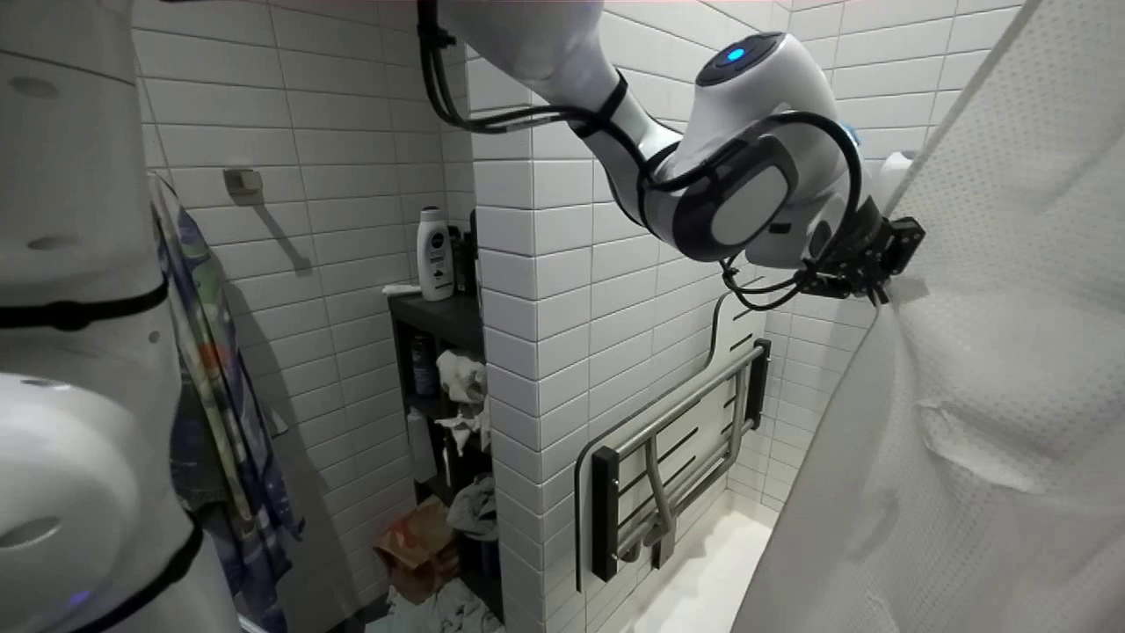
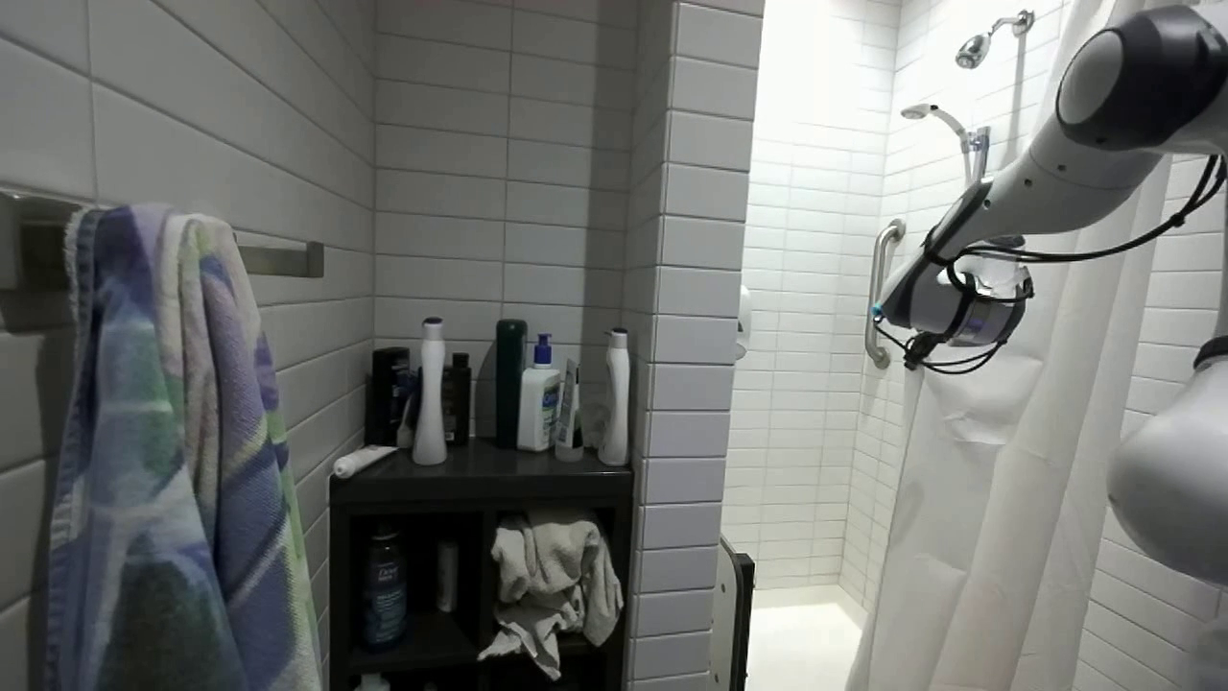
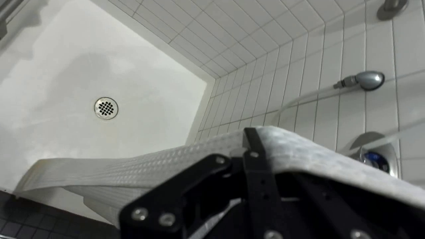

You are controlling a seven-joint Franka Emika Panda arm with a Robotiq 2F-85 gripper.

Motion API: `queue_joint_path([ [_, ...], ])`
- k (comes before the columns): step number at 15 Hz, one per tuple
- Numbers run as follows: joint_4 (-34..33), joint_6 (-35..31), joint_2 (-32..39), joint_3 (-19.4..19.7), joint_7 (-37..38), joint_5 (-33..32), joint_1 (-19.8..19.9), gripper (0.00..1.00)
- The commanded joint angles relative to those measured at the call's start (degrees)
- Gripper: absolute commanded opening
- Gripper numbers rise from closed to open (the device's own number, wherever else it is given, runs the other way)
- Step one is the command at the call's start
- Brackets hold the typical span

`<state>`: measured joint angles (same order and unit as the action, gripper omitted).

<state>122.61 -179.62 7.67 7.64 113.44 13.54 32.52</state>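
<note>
Shower wall (image 2: 806, 269): burnt out to white near the top in an exterior view; I read the light as falling from above.
Shower floor (image 1: 703, 563): bright in both exterior views; broad, soft grey shadows in my wrist view.
Shelf (image 2: 480, 488): dim, near black inside, contents still visible to me.
Hook (image 1: 243, 182): casts a long, slanting shadow on the tiled wall (image 1: 352, 141).
Blue indicator (image 1: 736, 54): lit, a small saturated spot.
Drain (image 3: 106, 108): grille holes distinct, so I rate focus there acceptable.
Curtain (image 3: 142, 174): weave legible mid-span; blurred at the right of my wrist view.
Tool (image 3: 239, 151): dark, edges slightly soft; its screws (image 3: 139, 214) glint faintly.
</note>
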Motion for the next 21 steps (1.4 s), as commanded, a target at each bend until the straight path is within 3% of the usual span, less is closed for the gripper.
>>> queue_joint_path([
  [1,5.1,-0.1,-6.5,-0.1,-3.2,-7.2,-3.0,0.0],
  [7,9.4,1.8,-12.7,-2.6,-7.4,-19.7,-6.0,0.0],
  [14,10.4,6.2,-16.7,-9.3,-9.1,-36.2,-7.2,0.0],
  [21,11.2,9.3,-17.7,-13.8,-16.6,-46.6,-9.9,0.0],
])
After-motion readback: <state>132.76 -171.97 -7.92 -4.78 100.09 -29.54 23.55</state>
